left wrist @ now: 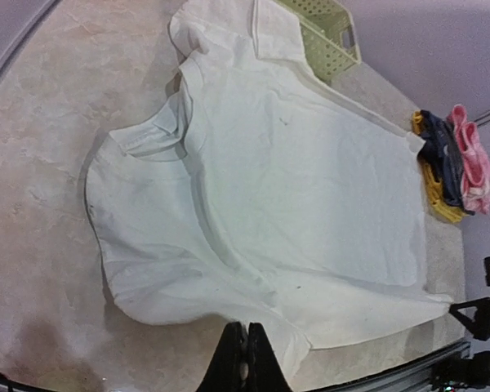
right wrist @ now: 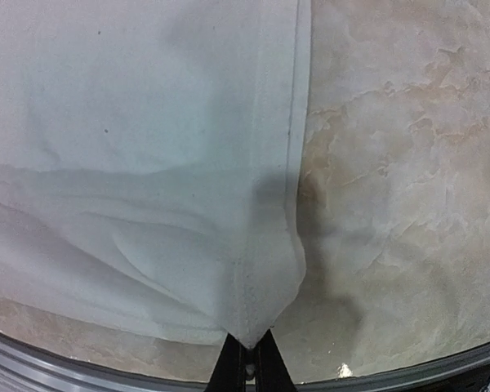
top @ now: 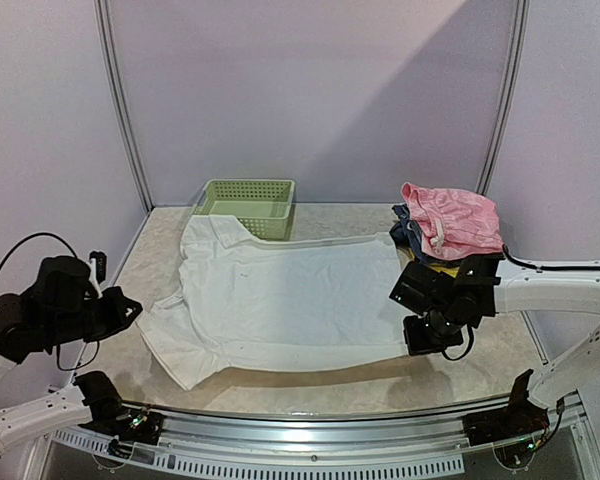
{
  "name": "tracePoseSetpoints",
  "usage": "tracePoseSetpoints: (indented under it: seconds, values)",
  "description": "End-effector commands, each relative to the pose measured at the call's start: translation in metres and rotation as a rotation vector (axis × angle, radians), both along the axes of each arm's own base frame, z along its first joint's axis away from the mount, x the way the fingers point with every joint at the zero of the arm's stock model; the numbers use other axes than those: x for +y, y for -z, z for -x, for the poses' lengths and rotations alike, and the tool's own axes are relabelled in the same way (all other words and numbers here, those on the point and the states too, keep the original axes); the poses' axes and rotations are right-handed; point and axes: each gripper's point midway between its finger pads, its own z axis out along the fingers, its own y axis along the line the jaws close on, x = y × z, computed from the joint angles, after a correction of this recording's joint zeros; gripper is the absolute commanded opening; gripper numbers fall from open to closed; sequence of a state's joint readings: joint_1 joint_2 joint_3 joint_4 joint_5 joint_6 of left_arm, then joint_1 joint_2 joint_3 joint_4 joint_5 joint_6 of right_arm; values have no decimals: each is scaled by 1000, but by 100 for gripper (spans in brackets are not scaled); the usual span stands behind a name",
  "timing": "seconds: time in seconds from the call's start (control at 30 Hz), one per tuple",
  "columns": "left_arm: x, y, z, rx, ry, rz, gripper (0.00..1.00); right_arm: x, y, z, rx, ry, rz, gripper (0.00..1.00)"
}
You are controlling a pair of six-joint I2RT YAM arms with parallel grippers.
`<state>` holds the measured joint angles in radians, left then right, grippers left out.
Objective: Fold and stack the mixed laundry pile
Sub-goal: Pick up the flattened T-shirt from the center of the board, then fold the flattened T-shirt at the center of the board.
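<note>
With the right claw point(right wrist: 247, 349) pinched shut on the lower-right hem corner of the white shirt point(top: 280, 300) lying flat mid-frame on the table point(top: 460, 375), lift low and carry toward the back evenly, keeping the shut left claw point(left wrist: 243, 335) on the shirt's near-left part for matching tension.

— What stands at the far edge?
— A pale green lattice basket point(top: 248, 205), left of the middle, on the marbled beige table point(top: 310, 385)
— And toward the right edge?
— Folded dark blue clothes point(left wrist: 445, 163) stacked with yellow ones point(left wrist: 441, 200), near the far right corner
</note>
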<state>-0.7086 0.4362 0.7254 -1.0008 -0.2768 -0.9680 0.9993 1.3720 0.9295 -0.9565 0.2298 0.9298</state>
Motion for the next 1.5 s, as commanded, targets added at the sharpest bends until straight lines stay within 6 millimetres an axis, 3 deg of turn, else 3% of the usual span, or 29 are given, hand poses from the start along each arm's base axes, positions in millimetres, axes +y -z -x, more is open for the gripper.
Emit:
tracePoseSetpoints:
  seconds: [0.0, 0.2, 0.47, 0.83, 1.1, 1.47]
  values:
    - [4, 9, -21, 43, 0, -241, 0, 2, -6, -26, -56, 12, 2, 0]
    - [6, 1, -49, 20, -34, -404, 0, 10, -8, -56, -60, 13, -3, 0]
    - [15, -22, -81, 27, -93, -568, 0, 26, -8, -74, -2, -62, 26, 0]
    - [6, -5, -143, 116, -78, -598, 0, 14, -7, -114, 31, -18, 67, 1]
    - [4, 15, -189, 208, -74, -666, 0, 8, 29, -128, 125, 2, 124, 2]
    - [-3, 38, -231, 214, -44, -723, 0, 3, 36, -139, 141, 23, 146, 2]
